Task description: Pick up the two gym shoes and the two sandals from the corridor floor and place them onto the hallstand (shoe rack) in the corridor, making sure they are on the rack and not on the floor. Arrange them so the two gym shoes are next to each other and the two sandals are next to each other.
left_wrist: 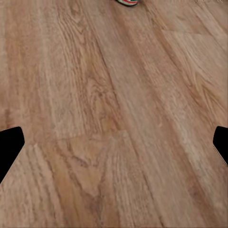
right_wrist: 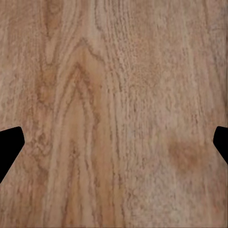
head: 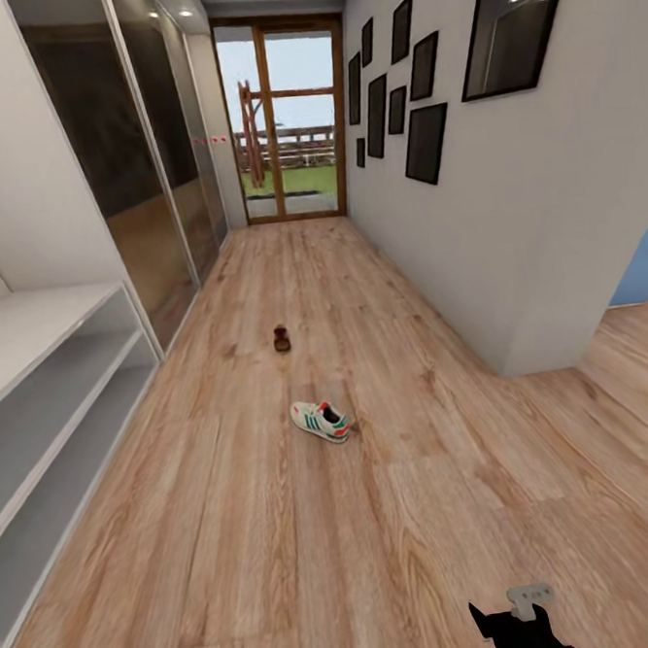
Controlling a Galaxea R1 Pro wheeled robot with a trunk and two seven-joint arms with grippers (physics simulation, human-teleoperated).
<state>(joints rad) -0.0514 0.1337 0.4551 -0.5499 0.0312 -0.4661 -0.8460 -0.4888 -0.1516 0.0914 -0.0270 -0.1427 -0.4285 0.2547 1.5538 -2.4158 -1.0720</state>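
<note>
One gym shoe, off-white with green stripes and a red-orange heel, lies on the corridor floor in the middle of the head view. A strip of that shoe's sole shows at the edge of the left wrist view. Farther down the corridor rests a small brown sandal. The hallstand, pale grey with open shelves, runs along the left wall. My right gripper hangs low near the bottom edge, well short of the shoe. Both wrist views look down on bare planks. The left gripper and right gripper stand open with nothing between their fingers.
Mirrored sliding doors line the left wall beyond the hallstand. A glass door ends the corridor. On the right, a white wall with dark picture frames ends in a corner, with an opening behind it.
</note>
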